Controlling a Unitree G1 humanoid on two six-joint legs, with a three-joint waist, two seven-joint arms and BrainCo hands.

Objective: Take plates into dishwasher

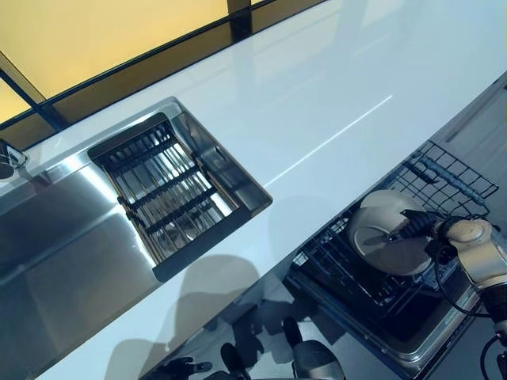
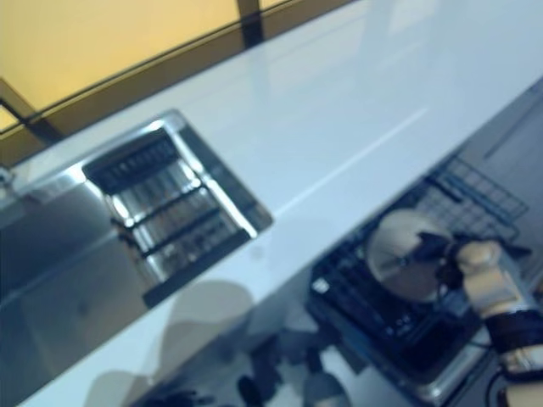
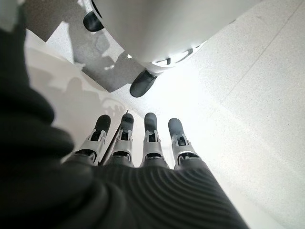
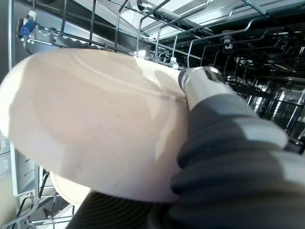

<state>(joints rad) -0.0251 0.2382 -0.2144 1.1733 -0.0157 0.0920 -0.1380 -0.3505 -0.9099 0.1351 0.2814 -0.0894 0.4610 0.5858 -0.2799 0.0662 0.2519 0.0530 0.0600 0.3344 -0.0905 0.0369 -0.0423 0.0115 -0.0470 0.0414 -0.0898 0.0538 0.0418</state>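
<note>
Right hand [image 1: 428, 229] is pinching the plate [image 1: 388, 233] over the dishwasher rack [image 1: 356, 277]; judged best: tilting it upright between tines.

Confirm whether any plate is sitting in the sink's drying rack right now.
No: the drying rack in the sink holds nothing, and one of the two plates in sight is gripped by the right hand over the dishwasher rack.

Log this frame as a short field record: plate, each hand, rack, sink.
plate: cream plate held over the dishwasher rack, not yet slotted
right hand: right hand pinching the plate
left hand: left hand idle, fingers straight, above the floor
rack: pulled out below the countertop
sink: sink holds a drainer rack, no plates seen
</note>
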